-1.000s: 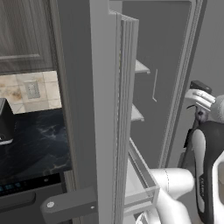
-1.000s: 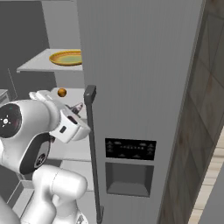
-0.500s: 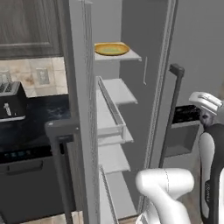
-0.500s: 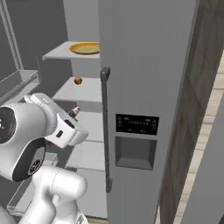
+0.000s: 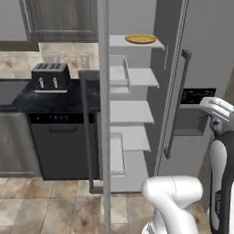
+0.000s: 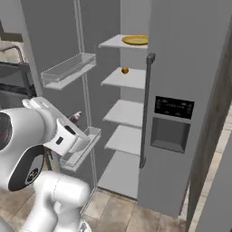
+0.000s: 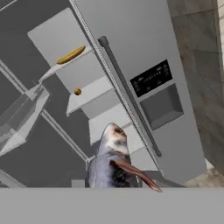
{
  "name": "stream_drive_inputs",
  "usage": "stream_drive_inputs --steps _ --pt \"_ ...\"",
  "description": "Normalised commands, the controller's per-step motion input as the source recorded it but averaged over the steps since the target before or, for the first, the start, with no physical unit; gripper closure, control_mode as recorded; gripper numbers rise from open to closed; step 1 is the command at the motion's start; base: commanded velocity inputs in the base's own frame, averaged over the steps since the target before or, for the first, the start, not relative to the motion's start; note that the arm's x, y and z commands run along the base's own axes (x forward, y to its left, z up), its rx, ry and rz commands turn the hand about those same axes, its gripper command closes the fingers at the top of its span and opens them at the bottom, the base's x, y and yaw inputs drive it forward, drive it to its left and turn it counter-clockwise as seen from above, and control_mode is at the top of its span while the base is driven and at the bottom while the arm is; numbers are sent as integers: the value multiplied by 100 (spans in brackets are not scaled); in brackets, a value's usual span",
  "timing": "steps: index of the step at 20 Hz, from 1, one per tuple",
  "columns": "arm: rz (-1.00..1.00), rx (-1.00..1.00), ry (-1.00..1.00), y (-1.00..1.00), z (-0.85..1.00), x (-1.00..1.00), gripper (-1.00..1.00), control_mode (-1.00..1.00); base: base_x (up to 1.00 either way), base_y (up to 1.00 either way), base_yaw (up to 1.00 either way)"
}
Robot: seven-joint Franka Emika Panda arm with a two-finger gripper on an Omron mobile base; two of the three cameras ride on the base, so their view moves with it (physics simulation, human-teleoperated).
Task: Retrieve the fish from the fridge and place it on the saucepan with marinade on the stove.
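Observation:
A grey fish [image 7: 113, 161] with a pale head and a reddish fin lies close in front of the hand camera, pointing at the fridge. My gripper [image 6: 72, 120] is shut on it, held out in front of the open fridge [image 6: 181, 54] and clear of its shelves. The fridge's left door [image 5: 104, 114] stands wide open, and its right door with the dark bar handle [image 6: 146, 108] is closed. The saucepan, the marinade and the stove are out of view.
Inside the fridge, a yellow plate [image 5: 140, 39] rests on the top shelf and a small orange item [image 6: 124, 70] on the shelf below. Door bins [image 6: 68, 70] jut from the open door. A toaster [image 5: 49, 75] stands on the dark counter, above a black appliance front [image 5: 64, 141].
The whole picture has shifted: the base has backed away from the fridge, which now stands farther off. The gripper keeps the fish and is out of the shelves.

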Motion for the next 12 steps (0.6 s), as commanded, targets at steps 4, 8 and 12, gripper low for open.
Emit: stream_drive_inputs --steps 4,8,12 --pt "0 0 0 0 0 0 100 100 -67 0 54" --pt "0 0 0 0 0 0 100 100 -96 -4 54" --pt "0 0 0 0 0 0 100 100 -99 -16 55"
